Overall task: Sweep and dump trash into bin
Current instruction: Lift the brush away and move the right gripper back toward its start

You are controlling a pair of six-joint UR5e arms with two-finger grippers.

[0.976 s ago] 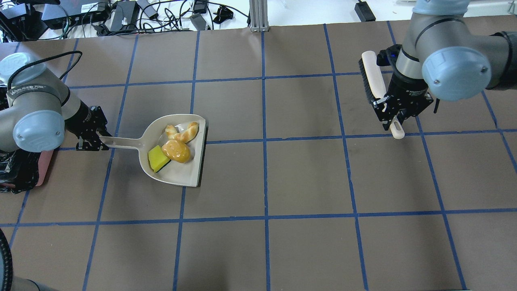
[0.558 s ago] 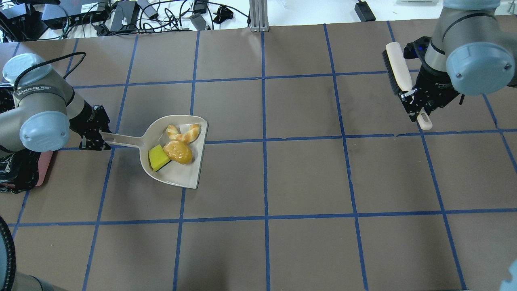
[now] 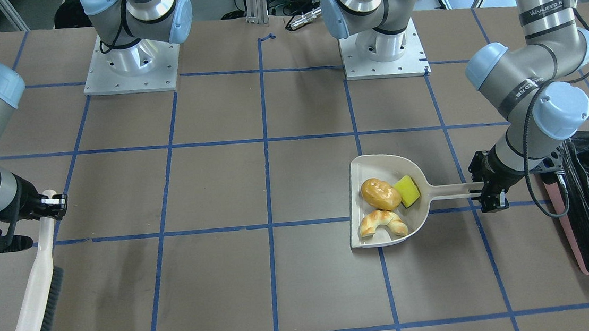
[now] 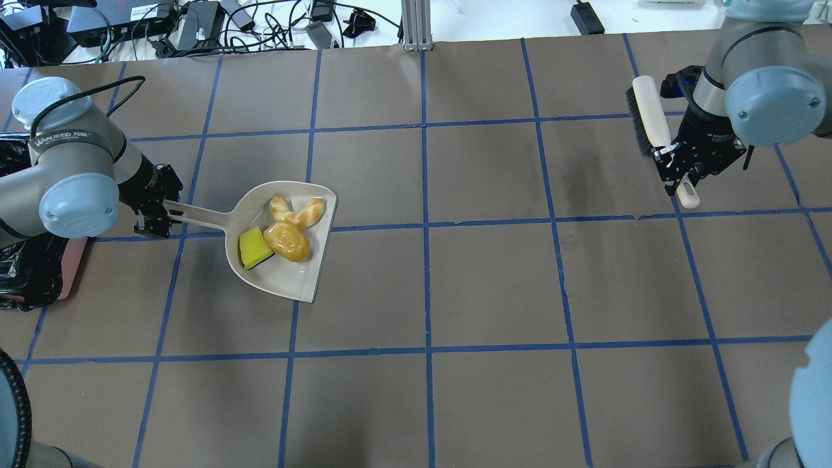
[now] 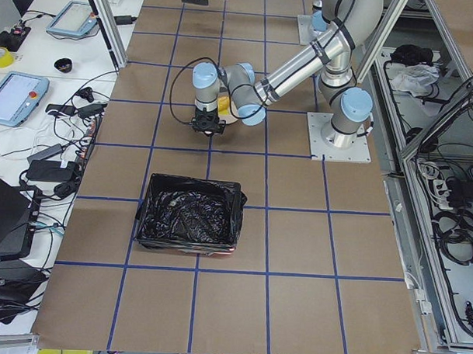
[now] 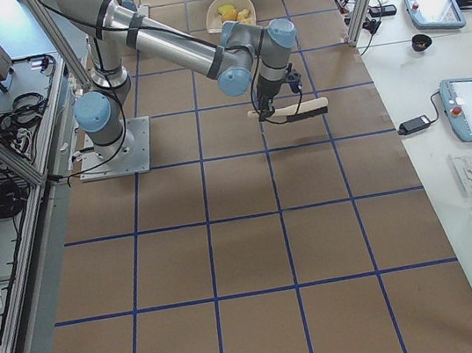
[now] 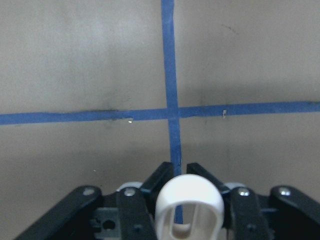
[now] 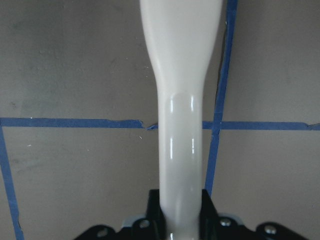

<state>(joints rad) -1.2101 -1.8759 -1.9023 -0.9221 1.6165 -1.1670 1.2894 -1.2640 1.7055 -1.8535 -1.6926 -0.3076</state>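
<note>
Trash: the glossy golden-brown roll [image 4: 286,242], the tan croissant [image 4: 297,212] and the yellow sponge piece [image 4: 255,248] all lie inside the beige dustpan [image 4: 286,281]. The roll sits in the middle, touching the sponge piece on its handle side and the croissant on the side away from the robot.
Dustpan: its open lip points toward the middle of the table and its handle toward the robot's left. Whether the lip rests on the table cannot be told.
Left gripper [image 4: 159,211]: clenched on the end of the dustpan handle; the wrist view shows the handle's looped end pinched between the two fingers.
Bin [image 3: 565,211]: pink, lined with a crinkled black bag, standing well in from the table's end on the robot's left. It lies just beyond the left gripper, on the far side from the pan, with nothing of the trash in it.
Right gripper [image 4: 676,166]: clamped on the cream handle of a brush [image 4: 647,117], far over on the robot's right.
Brush: dark bristles along one long edge, head pointing away from the robot.
Table [image 4: 494,279]: brown surface with a blue tape grid.
</note>
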